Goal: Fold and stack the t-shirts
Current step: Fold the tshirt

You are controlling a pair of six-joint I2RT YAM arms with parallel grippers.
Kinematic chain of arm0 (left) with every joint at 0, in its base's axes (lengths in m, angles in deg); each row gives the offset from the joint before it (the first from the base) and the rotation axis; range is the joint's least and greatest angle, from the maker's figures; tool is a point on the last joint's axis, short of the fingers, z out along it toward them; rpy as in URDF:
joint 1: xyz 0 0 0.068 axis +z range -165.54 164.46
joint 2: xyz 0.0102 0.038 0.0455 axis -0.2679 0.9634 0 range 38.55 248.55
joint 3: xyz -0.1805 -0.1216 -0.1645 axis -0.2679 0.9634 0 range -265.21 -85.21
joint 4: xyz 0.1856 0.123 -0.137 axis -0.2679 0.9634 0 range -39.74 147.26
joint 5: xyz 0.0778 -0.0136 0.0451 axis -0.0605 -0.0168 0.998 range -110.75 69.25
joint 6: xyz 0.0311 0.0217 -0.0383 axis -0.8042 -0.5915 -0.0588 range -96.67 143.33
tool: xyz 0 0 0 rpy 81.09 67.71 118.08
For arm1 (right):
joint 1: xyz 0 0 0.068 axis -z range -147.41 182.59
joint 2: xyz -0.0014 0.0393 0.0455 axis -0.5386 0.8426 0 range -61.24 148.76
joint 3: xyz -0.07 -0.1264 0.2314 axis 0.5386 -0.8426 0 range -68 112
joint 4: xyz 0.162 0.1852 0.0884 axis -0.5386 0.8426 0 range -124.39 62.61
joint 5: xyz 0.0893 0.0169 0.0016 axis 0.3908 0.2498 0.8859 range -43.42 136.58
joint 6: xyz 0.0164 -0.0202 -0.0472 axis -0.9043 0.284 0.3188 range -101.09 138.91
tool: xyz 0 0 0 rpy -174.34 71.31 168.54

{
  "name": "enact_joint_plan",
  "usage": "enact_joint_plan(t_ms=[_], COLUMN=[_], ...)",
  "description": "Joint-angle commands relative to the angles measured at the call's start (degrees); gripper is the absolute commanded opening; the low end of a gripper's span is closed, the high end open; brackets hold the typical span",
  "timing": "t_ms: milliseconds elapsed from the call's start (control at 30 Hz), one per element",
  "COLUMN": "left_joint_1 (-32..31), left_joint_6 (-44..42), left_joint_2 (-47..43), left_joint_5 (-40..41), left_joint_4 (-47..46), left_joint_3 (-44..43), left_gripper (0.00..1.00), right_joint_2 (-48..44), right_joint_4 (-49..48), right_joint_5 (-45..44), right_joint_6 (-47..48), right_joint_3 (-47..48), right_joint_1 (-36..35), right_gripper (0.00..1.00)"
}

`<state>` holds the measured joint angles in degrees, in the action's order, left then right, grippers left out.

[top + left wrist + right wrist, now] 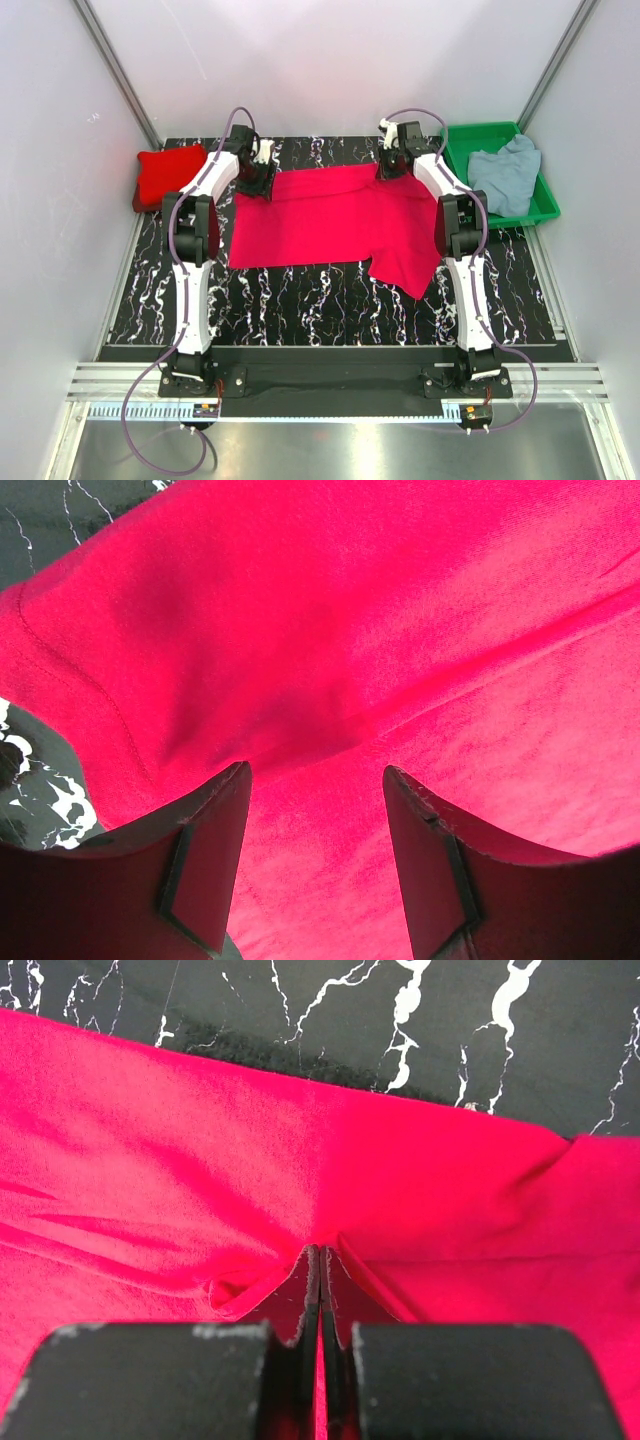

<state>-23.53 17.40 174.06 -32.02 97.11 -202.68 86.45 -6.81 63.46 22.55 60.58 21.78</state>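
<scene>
Marbled black worktop (pixel 300 300) carries three t-shirts in all. Nearest, one red t-shirt (pixel 330 220) lies spread flat in the middle, a sleeve trailing toward the near right. Two claws sit at its far edge. The left claw (pixel 315 775) is released, its fingers standing apart over the cloth near the far left corner, with nothing between them. The right claw (pixel 320 1255) is clenched, pinching a small raised fold of that same shirt near its far right edge. Farther back, one folded red t-shirt (pixel 168 175) rests at the worktop's far left corner, and one grey-blue t-shirt (pixel 505 175) lies crumpled in the single green tray (pixel 480 130) at the far right.
</scene>
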Motion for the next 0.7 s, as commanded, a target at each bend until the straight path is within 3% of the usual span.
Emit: enact_joint_plan(t_ms=[0,567,633,667], left_joint_1=[-0.2,0.3,0.3,0.3], left_joint_6=[0.6,1.9,2.1,2.2], left_joint_2=[-1.7,-1.5,-1.6,-1.6], left_joint_5=[-1.5,-3.7,-4.0,-4.1], left_joint_4=[-1.3,-1.1,-1.1,-1.1], left_joint_3=[-0.2,-2.4,-2.1,-2.1], left_gripper=[0.6,0.59,0.59,0.59], right_joint_2=[-6.4,-25.0,-26.2,-26.4], right_joint_4=[1.2,2.5,2.5,2.5], right_joint_5=[-2.1,3.3,3.7,4.0], right_joint_6=[0.5,-6.1,-6.7,-6.8], right_joint_3=[-2.4,-25.9,-27.4,-27.8], right_joint_1=[-0.4,-4.0,-4.7,-4.9], right_gripper=[0.0,0.02,0.11,0.23])
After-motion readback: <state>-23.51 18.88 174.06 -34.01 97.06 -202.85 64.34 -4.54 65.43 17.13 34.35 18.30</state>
